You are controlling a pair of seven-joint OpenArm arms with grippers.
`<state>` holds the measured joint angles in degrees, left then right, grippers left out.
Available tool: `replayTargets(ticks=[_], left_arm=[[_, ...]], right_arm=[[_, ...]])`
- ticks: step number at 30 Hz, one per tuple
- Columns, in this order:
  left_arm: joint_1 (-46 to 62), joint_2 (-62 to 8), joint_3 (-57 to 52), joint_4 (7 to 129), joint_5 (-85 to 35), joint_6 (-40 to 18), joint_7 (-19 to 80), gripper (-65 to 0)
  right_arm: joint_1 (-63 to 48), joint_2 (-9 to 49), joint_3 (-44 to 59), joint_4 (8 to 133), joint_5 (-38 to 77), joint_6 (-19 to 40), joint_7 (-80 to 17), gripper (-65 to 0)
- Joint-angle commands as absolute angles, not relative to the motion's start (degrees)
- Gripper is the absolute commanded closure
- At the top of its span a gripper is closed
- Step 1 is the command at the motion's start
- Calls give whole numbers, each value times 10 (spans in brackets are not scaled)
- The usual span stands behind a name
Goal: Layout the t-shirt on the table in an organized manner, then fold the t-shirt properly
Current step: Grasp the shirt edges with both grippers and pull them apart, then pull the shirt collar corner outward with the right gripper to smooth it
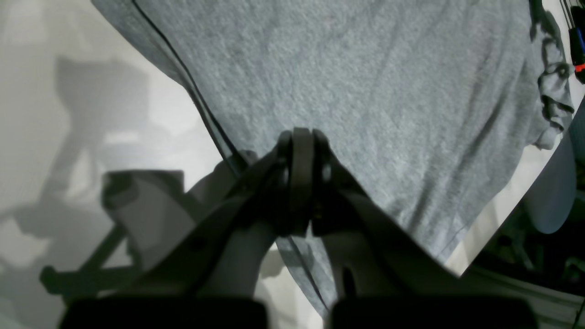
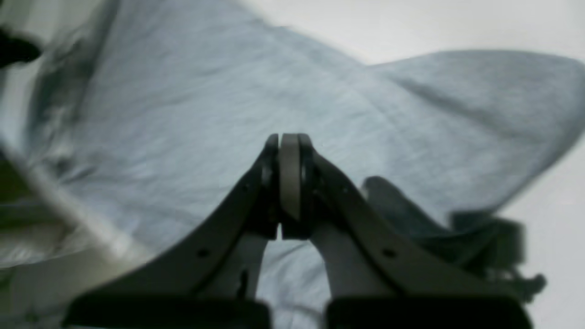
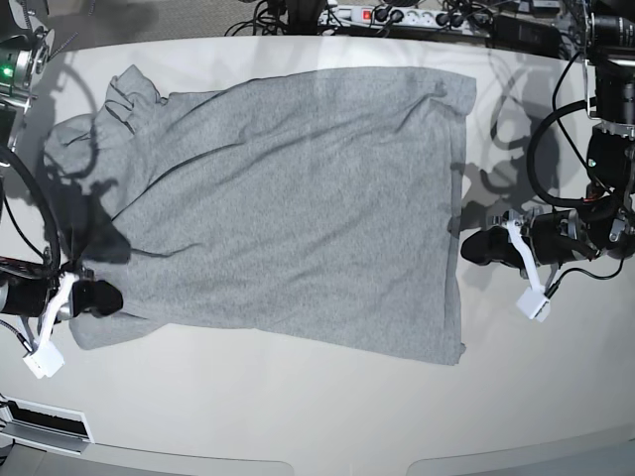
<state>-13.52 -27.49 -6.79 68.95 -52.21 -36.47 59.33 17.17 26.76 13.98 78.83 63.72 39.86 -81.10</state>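
White surface (image 3: 298,416) bare along near edge. T-shirt (image 3: 288,208) spread flat at centre, plain grey side up, hem toward left tool, sleeves and collar end toward right tool. Right tool (image 3: 99,296) at near sleeve, tips pressed together, cloth well below; no grip on fabric. Left tool (image 3: 468,248) at hem edge, tips together, raised clear of fabric. Far sleeve (image 3: 124,94) bunched. Power strip (image 3: 397,15) beyond far edge.
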Motion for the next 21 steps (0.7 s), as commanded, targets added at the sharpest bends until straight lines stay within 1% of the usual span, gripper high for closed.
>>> replayTargets(ticks=[1,4,7,12,17,21], left_arm=[[-148,-285,-72,698,-534,-369,585,0],[-148,-293,-72,698,-534,-369,585,0],[-148,-304,-73,698,-548,-369,593,0],[-148,-326,-73,698,-585,-375,596,0],[-148,-329,-73,698,-590,-381,600,0],[-148,-329,-73,698,-590,-381,600,0]], right_arm=[[185,280,145,800,682,400,-800,0],[179,280,152,802,766,400,-800,0],[154,280,174,810,805,400,-800,0],[87,279,252,851,838,400,-800,0],[33,279,338,883,849,400,-800,0],[-1,276,368,883,850,400,-800,0]])
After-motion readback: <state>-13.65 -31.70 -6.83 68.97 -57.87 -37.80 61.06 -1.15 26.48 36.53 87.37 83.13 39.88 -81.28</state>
